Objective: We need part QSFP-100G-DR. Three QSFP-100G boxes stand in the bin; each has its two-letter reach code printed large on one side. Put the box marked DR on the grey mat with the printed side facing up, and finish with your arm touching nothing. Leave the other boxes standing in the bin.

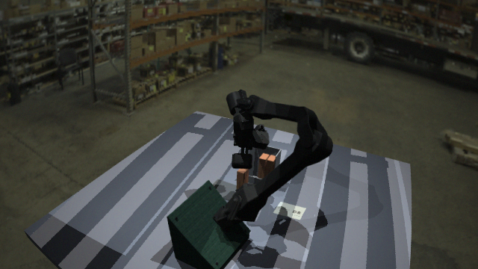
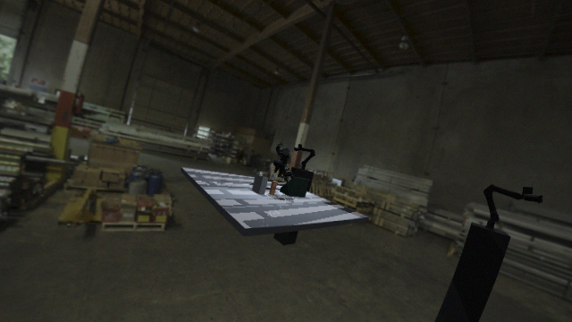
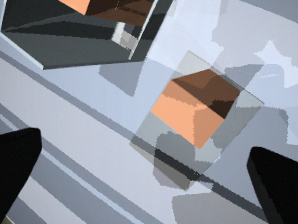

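One orange-brown box stands upright on the grey mat. Its visible faces show no readable code; its other sides are hidden. Two similar boxes stand in the bin, the left one and the right one side by side. No code is readable on them either. My gripper is wide open and empty, above the standing box. In the wrist view, that box lies beyond the line between the fingertips, with no visible contact.
A pale card marked DR lies on the table, near my arm's base. A green wedge-shaped block stands beside the base. My upper arm passes in front of the bin in the top view. Striped shadows cross the table.
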Motion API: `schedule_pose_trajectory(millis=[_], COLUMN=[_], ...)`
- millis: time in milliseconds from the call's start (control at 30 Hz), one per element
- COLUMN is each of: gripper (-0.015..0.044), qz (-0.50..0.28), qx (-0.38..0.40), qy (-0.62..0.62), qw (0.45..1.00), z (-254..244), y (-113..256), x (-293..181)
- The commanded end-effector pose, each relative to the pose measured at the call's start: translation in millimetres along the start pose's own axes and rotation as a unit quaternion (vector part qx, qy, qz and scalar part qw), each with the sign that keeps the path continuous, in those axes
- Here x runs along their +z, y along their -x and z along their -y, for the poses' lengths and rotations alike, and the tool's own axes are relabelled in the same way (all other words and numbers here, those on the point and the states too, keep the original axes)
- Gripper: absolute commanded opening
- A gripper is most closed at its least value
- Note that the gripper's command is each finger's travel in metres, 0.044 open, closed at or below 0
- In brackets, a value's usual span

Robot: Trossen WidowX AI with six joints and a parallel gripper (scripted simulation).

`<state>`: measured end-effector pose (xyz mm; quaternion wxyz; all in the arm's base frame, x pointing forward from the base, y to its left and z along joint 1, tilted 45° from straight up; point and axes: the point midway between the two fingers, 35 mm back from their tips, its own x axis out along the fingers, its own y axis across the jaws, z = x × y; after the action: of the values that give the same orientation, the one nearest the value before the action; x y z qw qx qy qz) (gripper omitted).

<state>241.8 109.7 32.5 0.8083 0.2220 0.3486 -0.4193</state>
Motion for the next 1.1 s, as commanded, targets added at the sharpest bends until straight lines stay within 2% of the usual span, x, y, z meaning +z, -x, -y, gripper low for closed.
schedule_pose_trajectory(millis=[0, 567, 1067], gripper=[0.0440, 0.0440, 0.0440], qz=[-0.005, -0.016, -0.036], qx=[0.018, 0.081, 0.149], qy=[0.033, 0.152, 0.282], qw=[0.999, 0.985, 0.947], z=[0.8, 4.7, 8.2], y=[0.3, 0.3, -0.8], x=[0.8, 2.6, 6.2])
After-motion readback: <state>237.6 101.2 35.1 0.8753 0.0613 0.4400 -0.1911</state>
